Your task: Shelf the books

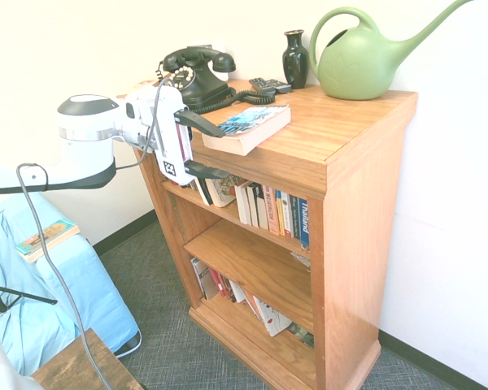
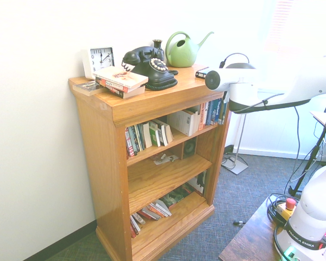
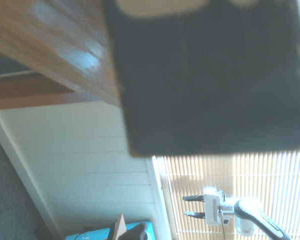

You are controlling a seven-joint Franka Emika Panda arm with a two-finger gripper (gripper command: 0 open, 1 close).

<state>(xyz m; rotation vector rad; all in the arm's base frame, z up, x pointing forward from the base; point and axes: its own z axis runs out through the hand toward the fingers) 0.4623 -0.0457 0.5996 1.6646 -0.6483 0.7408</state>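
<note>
We see the claw [image 1: 215, 150] held sideways at the front left corner of the wooden bookcase [image 1: 358, 211], its two dark fingers [image 1: 202, 124] spread apart, one at the level of the bookcase top and the other just under the top's front edge; nothing is between them. The upper finger's tip sits right at the near end of the paperback book [image 1: 248, 127], which lies flat on top of the bookcase near its front edge, light-blue-and-black cover up and white page edges facing us; its lettering is too small for us to read. In the second exterior view only a dark sliver of that book [image 2: 201, 72] shows behind the arm. The wrist view is filled by a blurred dark slab [image 3: 205, 75] against the orange wood [image 3: 55, 45]; we cannot tell what it is. Behind the book stand a black rotary telephone [image 1: 193, 77], a dark vase [image 1: 295, 58] and a green watering can [image 1: 366, 57], with a small remote [image 1: 268, 84] beside the phone cord. The far end of the top carries a white clock [image 2: 100, 58] and a short stack of books [image 2: 121, 81]. On the upper shelf, one blue spine reads "Thailand" [image 1: 304, 221]. The white arm base in the corner is marked "FRANKA EMIKA" [image 2: 301, 235]. Another book [image 1: 45, 238] lies on the blue-covered sofa [image 1: 41, 301].
</note>
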